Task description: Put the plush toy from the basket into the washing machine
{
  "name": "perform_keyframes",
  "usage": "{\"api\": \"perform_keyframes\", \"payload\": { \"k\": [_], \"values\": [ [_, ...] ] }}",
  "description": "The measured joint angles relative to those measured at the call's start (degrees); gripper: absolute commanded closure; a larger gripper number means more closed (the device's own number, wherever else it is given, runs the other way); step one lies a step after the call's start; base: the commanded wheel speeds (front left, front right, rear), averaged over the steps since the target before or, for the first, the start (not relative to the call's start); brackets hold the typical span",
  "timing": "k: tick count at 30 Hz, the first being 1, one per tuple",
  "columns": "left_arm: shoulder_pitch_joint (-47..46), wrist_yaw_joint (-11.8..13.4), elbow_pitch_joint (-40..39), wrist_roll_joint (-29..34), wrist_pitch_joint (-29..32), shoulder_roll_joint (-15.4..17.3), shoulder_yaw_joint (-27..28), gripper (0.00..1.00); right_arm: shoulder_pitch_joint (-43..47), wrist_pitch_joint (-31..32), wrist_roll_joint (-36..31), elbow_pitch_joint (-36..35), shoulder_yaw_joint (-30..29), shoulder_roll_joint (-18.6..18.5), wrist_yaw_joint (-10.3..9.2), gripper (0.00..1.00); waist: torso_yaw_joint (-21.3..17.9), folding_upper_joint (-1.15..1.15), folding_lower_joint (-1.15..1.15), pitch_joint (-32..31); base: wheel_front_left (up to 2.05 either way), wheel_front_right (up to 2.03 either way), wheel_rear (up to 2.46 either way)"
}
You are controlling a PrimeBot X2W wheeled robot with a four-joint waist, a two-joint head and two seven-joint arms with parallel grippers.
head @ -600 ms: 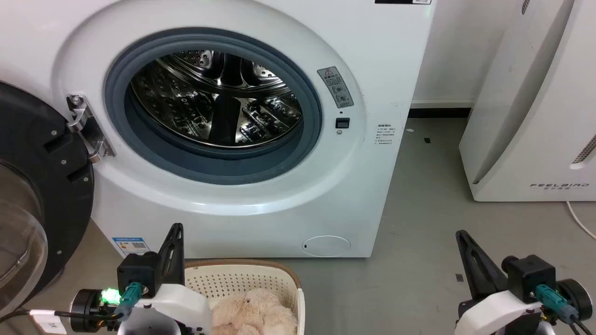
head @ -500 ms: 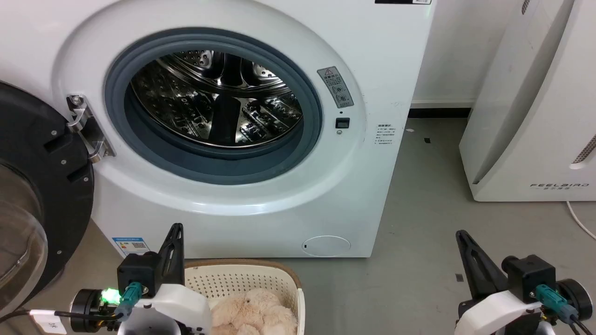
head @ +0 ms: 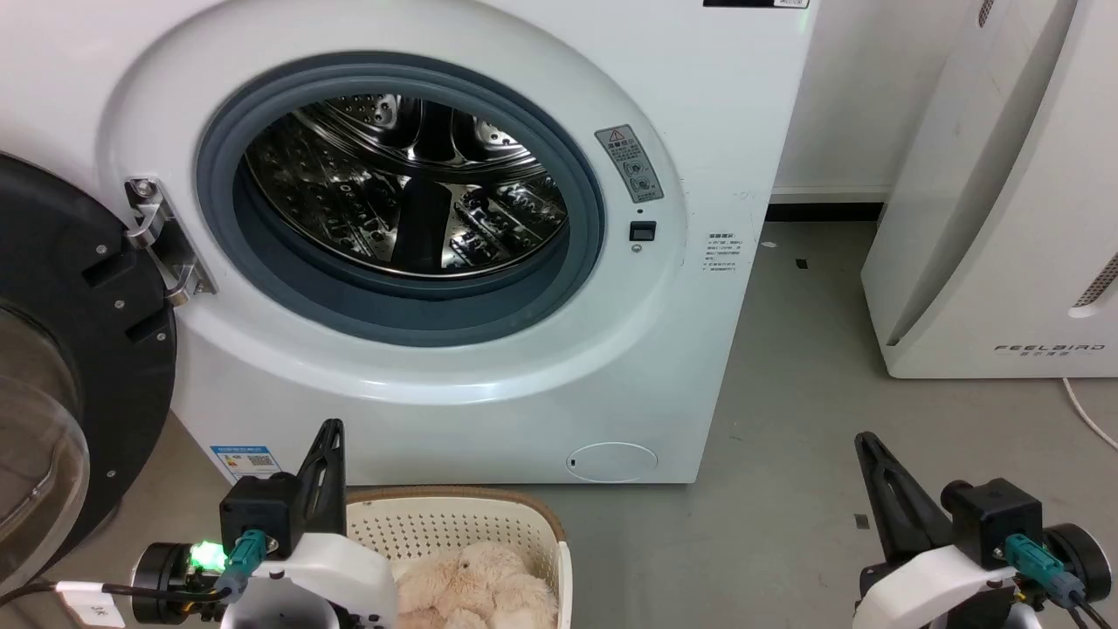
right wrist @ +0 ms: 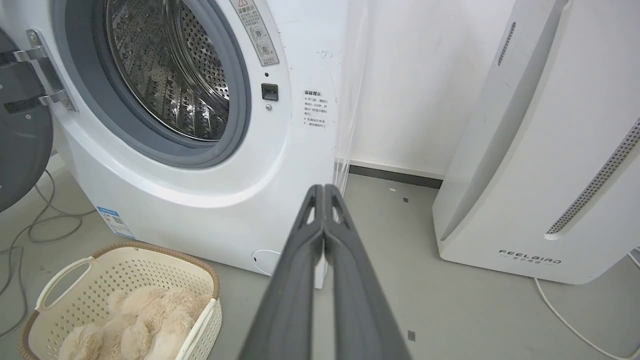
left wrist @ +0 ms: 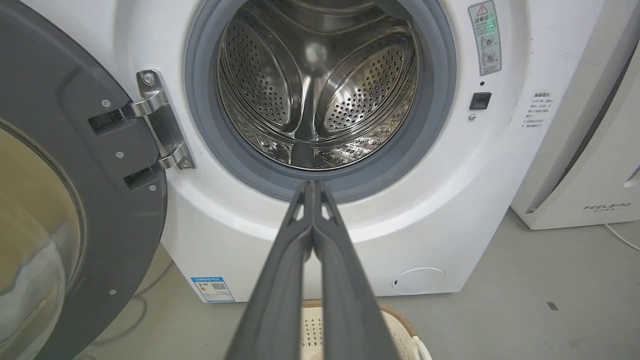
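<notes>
The cream-beige plush toy lies in the oval perforated basket on the floor in front of the washing machine. The machine's porthole stands uncovered, showing the bare steel drum, with its black-framed glass door swung out to the left. My left gripper is shut and holds nothing, raised at the basket's left end. My right gripper is shut with nothing in it, off to the right over bare floor.
A white FEELBIRD appliance stands to the right of the washer, with a white cable on the floor beside it. Grey cables trail on the floor under the open door. Grey floor lies between washer and appliance.
</notes>
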Motion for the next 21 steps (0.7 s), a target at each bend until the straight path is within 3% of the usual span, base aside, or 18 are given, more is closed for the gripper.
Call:
{"api": "perform_keyframes", "payload": {
  "k": [1,2,21],
  "values": [
    [0.0,0.0,0.0,0.0,0.0,0.0,0.0,1.0,0.0,0.0,0.0,0.0,0.0,0.0,0.0,1.0,0.0,0.0,0.0,0.0,0.0,0.0,0.0],
    [-0.01,0.02,0.02,0.0,0.0,0.0,0.01,0.0,0.02,0.0,0.03,-0.01,-0.01,0.0,0.01,0.0,0.0,0.0,0.0,0.0,0.0,0.0,0.0],
    [-0.86,1.14,1.65,-0.21,-1.82,0.0,-0.88,0.0,0.03,-1.94,2.5,-0.32,-1.74,0.0,0.01,0.0,0.02,0.0,0.0,1.46,0.0,0.0,0.0]
  ]
}}
